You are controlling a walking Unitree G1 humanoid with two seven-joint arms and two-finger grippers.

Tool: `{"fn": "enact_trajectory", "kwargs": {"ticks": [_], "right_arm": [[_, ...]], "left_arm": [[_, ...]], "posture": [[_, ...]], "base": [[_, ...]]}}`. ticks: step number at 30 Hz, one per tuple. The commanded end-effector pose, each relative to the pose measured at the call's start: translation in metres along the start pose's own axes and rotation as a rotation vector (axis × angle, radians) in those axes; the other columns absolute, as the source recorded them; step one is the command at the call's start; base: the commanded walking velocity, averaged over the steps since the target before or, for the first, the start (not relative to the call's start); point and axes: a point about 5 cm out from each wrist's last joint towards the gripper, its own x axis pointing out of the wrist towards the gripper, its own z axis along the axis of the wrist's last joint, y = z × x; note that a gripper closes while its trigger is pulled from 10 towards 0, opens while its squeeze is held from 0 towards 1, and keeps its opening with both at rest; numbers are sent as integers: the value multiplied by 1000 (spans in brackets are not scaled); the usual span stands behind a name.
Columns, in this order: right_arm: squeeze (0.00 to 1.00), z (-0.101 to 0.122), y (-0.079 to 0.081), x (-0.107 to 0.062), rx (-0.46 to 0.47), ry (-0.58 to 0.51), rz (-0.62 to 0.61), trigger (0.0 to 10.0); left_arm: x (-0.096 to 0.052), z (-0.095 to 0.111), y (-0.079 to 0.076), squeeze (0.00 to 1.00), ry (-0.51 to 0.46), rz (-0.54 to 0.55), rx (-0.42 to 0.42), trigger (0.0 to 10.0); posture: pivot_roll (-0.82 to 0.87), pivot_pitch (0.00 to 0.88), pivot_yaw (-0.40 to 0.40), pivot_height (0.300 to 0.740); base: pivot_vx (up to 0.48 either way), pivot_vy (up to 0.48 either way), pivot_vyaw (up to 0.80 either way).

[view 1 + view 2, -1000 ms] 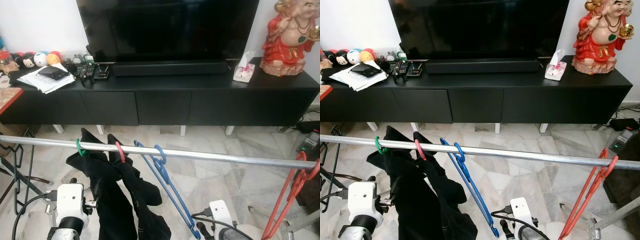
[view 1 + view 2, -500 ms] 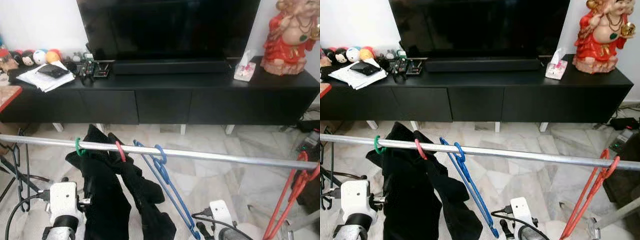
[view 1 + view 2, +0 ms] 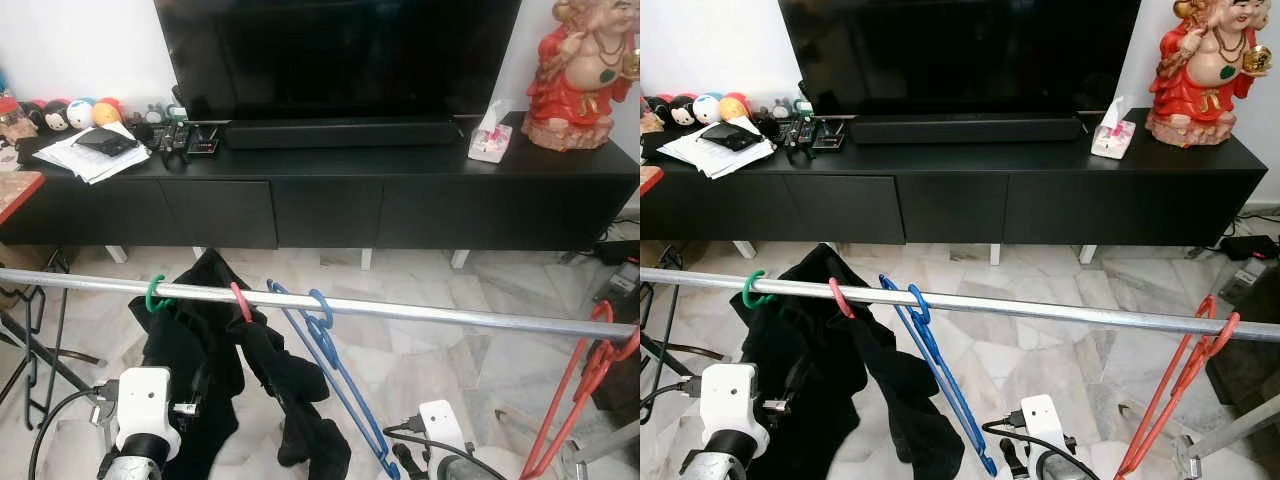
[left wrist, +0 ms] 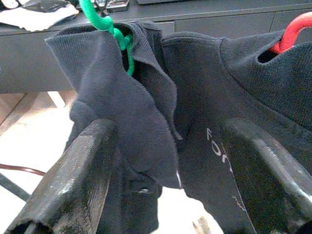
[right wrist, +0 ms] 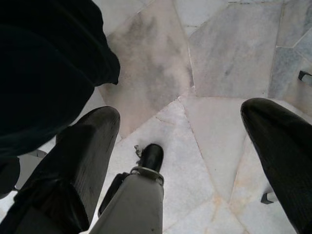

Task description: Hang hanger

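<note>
Green hanger (image 3: 155,295): hook over the rail (image 3: 420,312) near its left end, carrying a dark garment (image 3: 190,370) that hangs bunched and tilted.
Pink hanger (image 3: 241,302): hooked just right of the green one, also under dark cloth.
Blue hangers (image 3: 335,375): bare, hooked mid-rail, slanting down to the right.
Red hangers (image 3: 580,385): bare, at the rail's right end.

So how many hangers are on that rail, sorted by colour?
Green hanger: 1
Pink hanger: 1
Blue hangers: 2
Red hangers: 2
Total: more than 6, with the black ones at the left end
</note>
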Motion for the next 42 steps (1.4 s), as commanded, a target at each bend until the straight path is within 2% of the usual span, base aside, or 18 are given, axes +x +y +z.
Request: {"fn": "enact_trajectory", "kwargs": {"ticks": [1,4,9,14,27,32,34,37,40,42], "right_arm": [[0,2,1,0,13,-5,4,10000],[0,2,1,0,13,-5,4,10000],[0,2,1,0,12,-6,4,10000],[0,2,1,0,10,-5,6,10000],[0,3,1,0,0,-4,9,10000],[0,3,1,1,1,-5,10,10000],[0,3,2,1,2,-5,10,10000],[0,3,2,1,2,-5,10,10000],[0,3,2,1,4,-4,11,10000],[0,3,2,1,4,-4,11,10000]], "left_arm": [[-1,-1,-1,0,13,-20,-13,10000],[-1,-1,-1,0,14,-21,-16,10000],[-1,-3,-13,0,60,-170,-72,10000],[-3,0,-17,0,92,-277,-93,10000],[0,23,-27,0,80,-434,-136,10000],[6,21,-26,0,109,-427,-103,10000],[12,16,-26,0,150,-423,-86,10000],[13,15,-26,0,167,-421,-79,10000],[23,7,-22,0,214,-382,-10,10000],[24,6,-21,0,219,-377,-2,10000]], "posture": [[-31,0,44,740],[-31,0,44,740],[-33,0,44,740],[-30,0,43,740],[-25,0,42,740],[-25,0,44,740],[-25,0,45,740],[-25,0,45,740],[-24,0,46,740],[-24,0,46,740]], "base": [[0,0,0],[0,0,0],[0,0,0],[0,0,0],[0,0,0],[0,0,0],[0,0,0],[0,0,0],[0,0,0],[0,0,0]]}}
